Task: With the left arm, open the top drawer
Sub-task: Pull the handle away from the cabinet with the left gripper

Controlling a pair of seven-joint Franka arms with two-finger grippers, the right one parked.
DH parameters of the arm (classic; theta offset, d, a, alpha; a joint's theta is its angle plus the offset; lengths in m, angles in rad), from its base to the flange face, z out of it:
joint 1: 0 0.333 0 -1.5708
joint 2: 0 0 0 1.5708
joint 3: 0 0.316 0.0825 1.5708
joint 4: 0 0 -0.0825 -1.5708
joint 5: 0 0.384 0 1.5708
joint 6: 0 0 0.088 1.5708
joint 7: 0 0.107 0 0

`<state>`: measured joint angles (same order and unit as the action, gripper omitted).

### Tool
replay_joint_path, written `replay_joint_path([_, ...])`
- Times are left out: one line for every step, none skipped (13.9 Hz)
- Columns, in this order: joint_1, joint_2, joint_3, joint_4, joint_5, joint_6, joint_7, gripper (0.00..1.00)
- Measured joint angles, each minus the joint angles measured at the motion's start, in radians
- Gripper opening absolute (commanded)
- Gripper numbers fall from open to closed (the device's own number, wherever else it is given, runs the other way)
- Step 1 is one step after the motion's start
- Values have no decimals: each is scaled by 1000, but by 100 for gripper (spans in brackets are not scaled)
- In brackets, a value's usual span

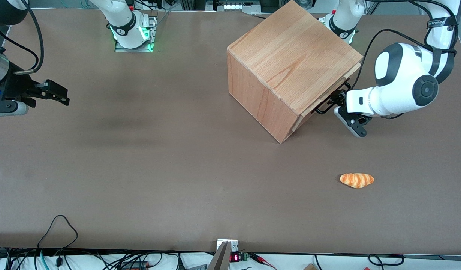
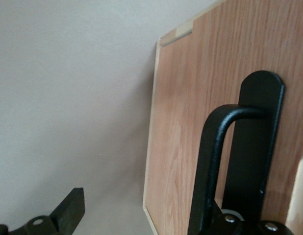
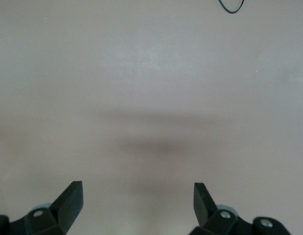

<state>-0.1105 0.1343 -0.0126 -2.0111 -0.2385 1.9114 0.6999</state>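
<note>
A beech-wood cube cabinet (image 1: 290,63) is set on the brown worktop (image 1: 140,168), near the edge farthest from the front camera and toward the working arm's end, turned so that one vertical corner points at that camera. The top drawer (image 1: 330,95) is found along the upper edge of the cabinet face turned toward the working arm; its long axis runs horizontally along that face, and its front is seen to stand slightly proud of the cabinet. The black bar handle (image 2: 215,161) lies along the same axis. The left arm (image 1: 399,84) is held level in front of the drawer, and its gripper (image 1: 337,107) is spread around the handle, one finger (image 2: 68,210) apart on the table side. A croissant (image 1: 356,180) is lying nearer the front camera.
</note>
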Motion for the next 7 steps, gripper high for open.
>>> replay_joint_path([3,-1,5,0,-1,13,6,100])
replay_joint_path([3,-1,14,0,-2,32,15,100])
replay_joint_path([5,-3,25,0,-2,57,27,100])
replay_joint_path([6,-5,38,0,-2,91,36,100])
replay_joint_path([7,-6,55,0,-2,131,39,100])
replay_joint_path([7,-7,73,0,-2,175,41,100])
replay_joint_path([8,-5,92,0,-1,221,41,100])
